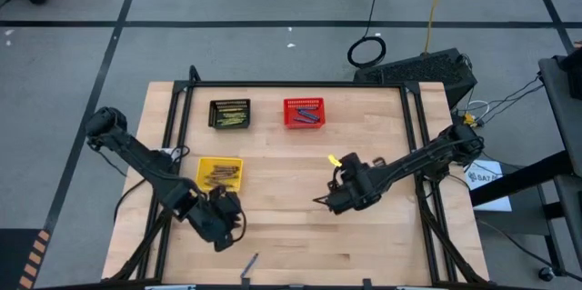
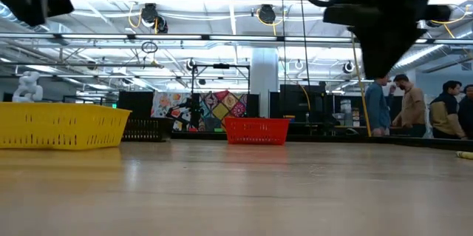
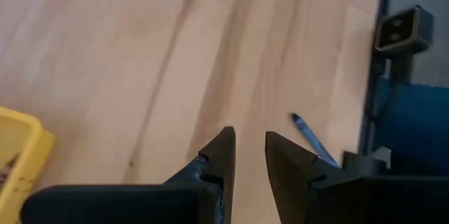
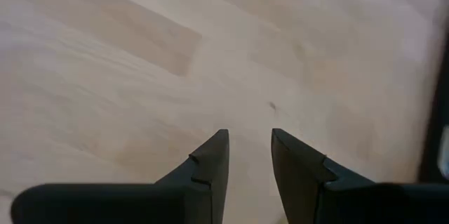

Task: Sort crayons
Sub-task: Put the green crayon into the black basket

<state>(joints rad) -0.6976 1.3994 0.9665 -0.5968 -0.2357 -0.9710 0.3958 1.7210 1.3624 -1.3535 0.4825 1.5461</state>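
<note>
A blue crayon (image 1: 250,261) lies loose on the wood near the table's front edge; the left wrist view shows this crayon (image 3: 312,136) just beyond my fingers. My left gripper (image 1: 223,231) hovers open above the table, between that crayon and the yellow basket (image 1: 220,173), which holds brownish crayons. A yellow crayon (image 1: 334,159) lies on the table mid-right. My right gripper (image 1: 323,202) hangs open to the left of it, over bare wood (image 4: 210,62). The black basket (image 1: 229,114) holds yellow-green crayons and the red basket (image 1: 303,112) holds blue ones.
The three baskets stand on the table's left and far-middle parts. A black frame rail (image 1: 414,145) runs along the table's sides and far edge. In the low view people (image 2: 414,106) stand in the room beyond the table.
</note>
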